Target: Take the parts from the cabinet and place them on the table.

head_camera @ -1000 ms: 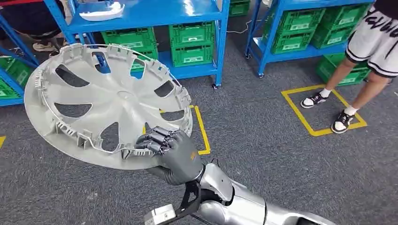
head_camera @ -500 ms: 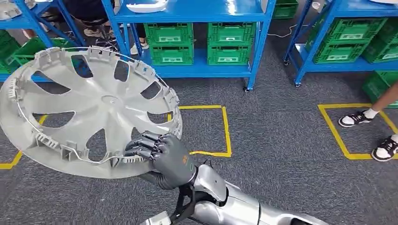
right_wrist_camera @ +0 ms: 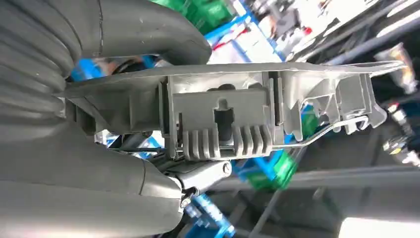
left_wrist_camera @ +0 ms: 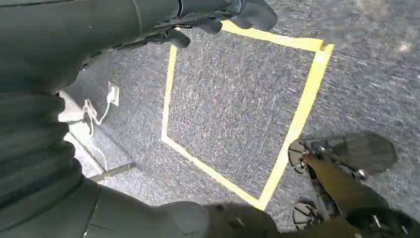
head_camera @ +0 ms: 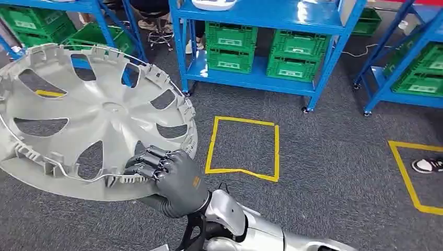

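A large, round, pale grey plastic wheel cover (head_camera: 96, 117) is held up at the left of the head view, tilted, with its inner side turned toward the camera. It has a smooth centre disc, broad spokes with teardrop openings between them, and a ring of ribbed clips and tabs round its edge with a thin wire hoop running through them. Through the openings the grey carpet floor (head_camera: 324, 157) and blue shelf legs show. The right wrist view looks along the cover's edge (right_wrist_camera: 223, 119), where a ribbed clip block and the wire hoop stand out sharply.

The right hand (head_camera: 172, 175), dark grey on a silver arm, grips the cover at its lower rim: the dark fingers (head_camera: 149, 162) are curled over the clip ring on the inner side and the palm lies behind the rim. The cover hangs in the air above the floor, touching nothing else.

The left hand (left_wrist_camera: 218, 12) hangs over the carpet, its dark fingers held open with nothing in them.

Behind stand blue metal shelf racks (head_camera: 271, 15) carrying green plastic crates (head_camera: 230, 44). Yellow tape squares (head_camera: 243, 149) mark the floor, and a person's shoe (head_camera: 428, 165) shows at the right edge.
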Motion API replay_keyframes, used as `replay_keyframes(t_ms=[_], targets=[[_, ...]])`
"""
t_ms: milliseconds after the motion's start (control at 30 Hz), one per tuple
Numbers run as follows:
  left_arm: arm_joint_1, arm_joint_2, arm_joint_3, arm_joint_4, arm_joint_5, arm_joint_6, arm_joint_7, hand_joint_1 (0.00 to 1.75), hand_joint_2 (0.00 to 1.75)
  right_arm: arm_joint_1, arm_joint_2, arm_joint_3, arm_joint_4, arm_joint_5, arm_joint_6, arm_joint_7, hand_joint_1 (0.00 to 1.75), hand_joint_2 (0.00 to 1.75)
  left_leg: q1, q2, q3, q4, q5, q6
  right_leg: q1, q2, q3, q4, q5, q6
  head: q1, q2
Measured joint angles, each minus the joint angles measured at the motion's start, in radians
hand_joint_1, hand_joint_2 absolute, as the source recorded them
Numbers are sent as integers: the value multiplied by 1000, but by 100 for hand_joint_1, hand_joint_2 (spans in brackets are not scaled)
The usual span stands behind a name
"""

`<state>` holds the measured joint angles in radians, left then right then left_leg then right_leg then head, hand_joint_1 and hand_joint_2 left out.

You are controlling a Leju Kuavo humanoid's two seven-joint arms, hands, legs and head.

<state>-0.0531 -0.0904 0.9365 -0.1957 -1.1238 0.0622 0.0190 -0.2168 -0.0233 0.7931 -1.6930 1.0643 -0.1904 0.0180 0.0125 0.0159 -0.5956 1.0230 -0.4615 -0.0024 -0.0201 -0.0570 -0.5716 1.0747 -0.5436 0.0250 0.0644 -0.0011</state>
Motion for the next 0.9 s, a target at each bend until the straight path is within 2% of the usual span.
replay_keyframes(t_ms=[33,67,100,133,167,200,233,267,300,333,367,433,467,500,533,567,600,633,667,700,733,767,800,833,867,900], targets=[[-2,-2,2,-1,3,1,7,0,175,-3,4,0,-2,-4,13,-7,175,175,0,-9,-3,0,4,6,-1,32,-29,64,-39,-2,3,0],[-5,-5,3,-1,8,2,14,0,175,-7,5,0,-1,-12,24,-20,175,175,-2,-26,-7,1,5,9,2,46,-73,157,-81,-3,3,0],[-6,-9,8,-1,8,3,21,0,175,-11,6,-2,-1,-22,27,-37,175,175,-4,-41,-9,2,6,10,5,50,-111,232,-107,-4,4,0],[-6,-12,11,-1,8,4,25,0,175,-14,6,-8,2,-32,28,-52,175,175,-6,-57,-11,3,7,12,6,51,-137,278,-112,-6,3,0],[-5,-13,12,-1,8,5,28,0,175,-17,6,-15,5,-39,28,-62,175,175,-6,-74,-11,5,7,12,7,52,-136,268,-89,-9,3,0],[-3,-16,15,-1,8,5,29,0,175,-21,6,-24,8,-42,27,-70,175,175,-7,-91,-10,7,7,12,8,54,-114,217,-50,-13,3,0],[-2,-18,17,-1,8,5,29,0,175,-28,6,-34,11,-49,25,-77,175,175,-7,-108,-11,9,8,11,9,63,-74,129,-1,-20,4,0],[-2,-19,18,-1,8,8,25,0,175,-36,5,-45,15,-55,19,-84,175,175,-7,-124,-11,11,9,9,10,90,-26,28,45,-28,4,0],[-3,-24,19,-1,8,9,18,0,175,-44,4,-55,21,-62,14,-93,175,175,-8,-134,-14,13,10,4,8,135,-7,-20,36,-36,2,0],[-6,-23,19,-2,8,11,13,0,175,-52,4,-61,26,-66,8,-98,175,175,-9,-148,-20,15,10,-3,9,128,-7,-31,38,-30,4,0],[-6,-24,19,-1,7,11,8,0,175,-59,3,-67,32,-71,0,-103,175,175,-5,-154,-25,12,13,-11,12,118,-8,-31,38,-30,4,0],[0,-24,20,-1,2,11,0,0,175,-68,3,-78,42,-73,-12,-104,175,175,-2,-173,-30,3,21,-26,15,101,-5,-35,43,-41,5,0],[1,-22,22,-1,0,11,-3,0,175,-69,4,-83,45,-73,-16,-103,175,175,-1,-171,-32,8,20,-31,0,83,5,-51,54,-48,5,0],[0,-23,22,-1,-2,11,-5,0,175,-70,3,-86,46,-72,-18,-100,175,175,-10,-109,-43,31,4,-32,3,75,9,-56,56,-54,2,0],[-2,-23,22,-1,-5,11,-6,0,175,-72,3,-89,46,-71,-22,-99,175,175,-10,-72,-67,76,-25,-34,4,64,9,-57,57,-59,-3,0],[-7,-23,22,-1,-8,11,-10,0,175,-72,2,-93,47,-69,-24,-99,175,175,-7,-42,-112,166,-72,-40,5,46,9,-56,56,-60,-3,0],[-10,-23,22,-1,-10,11,-11,0,175,-72,1,-96,48,-69,-26,-100,175,175,-4,-31,-149,241,-103,-44,5,31,9,-56,55,-60,-4,0],[-11,-24,22,-1,-10,11,-11,0,175,-72,-1,-97,51,-69,-26,-100,175,175,-1,-27,-177,300,-118,-48,5,15,9,-56,54,-60,-4,0],[-10,-24,22,-1,-11,11,-11,0,175,-72,-3,-97,53,-69,-26,-99,175,175,3,-25,-178,303,-108,-51,4,3,9,-56,52,-58,-4,0],[-9,-24,22,-1,-11,12,-10,0,175,-71,-4,-97,55,-69,-25,-99,175,175,6,-20,-157,266,-80,-54,3,-10,10,-55,51,-56,-4,0],[-8,-24,22,-1,-12,12,-8,0,175,-70,-5,-97,57,-69,-26,-99,175,175,8,-9,-114,188,-40,-56,2,-23,11,-54,48,-52,-4,0],[-9,-23,22,-1,-12,12,-6,0,175,-70,-6,-97,61,-71,-26,-100,175,175,9,13,-63,96,-3,-57,0,-35,13,-51,45,-46,-4,0],[-11,-24,22,-1,-13,12,-5,0,175,-71,-6,-97,64,-74,-27,-101,175,175,8,76,-19,15,10,-56,2,-47,16,-46,39,-38,-5,0],[-14,-26,22,-1,-14,12,-3,0,175,-72,-7,-98,66,-77,-29,-102,175,175,2,84,-16,12,8,-41,11,-54,15,-41,31,-29,-6,0],[-14,-26,22,-1,-17,12,1,0,175,-74,-8,-98,70,-79,-30,-104,175,175,2,61,-20,12,10,-31,13,-64,19,-42,31,-24,0,0],[-13,-26,22,-1,-20,12,9,0,175,-75,-8,-97,73,-81,-30,-105,175,175,1,52,-23,13,10,-25,13,-75,22,-45,31,-21,0,0]])
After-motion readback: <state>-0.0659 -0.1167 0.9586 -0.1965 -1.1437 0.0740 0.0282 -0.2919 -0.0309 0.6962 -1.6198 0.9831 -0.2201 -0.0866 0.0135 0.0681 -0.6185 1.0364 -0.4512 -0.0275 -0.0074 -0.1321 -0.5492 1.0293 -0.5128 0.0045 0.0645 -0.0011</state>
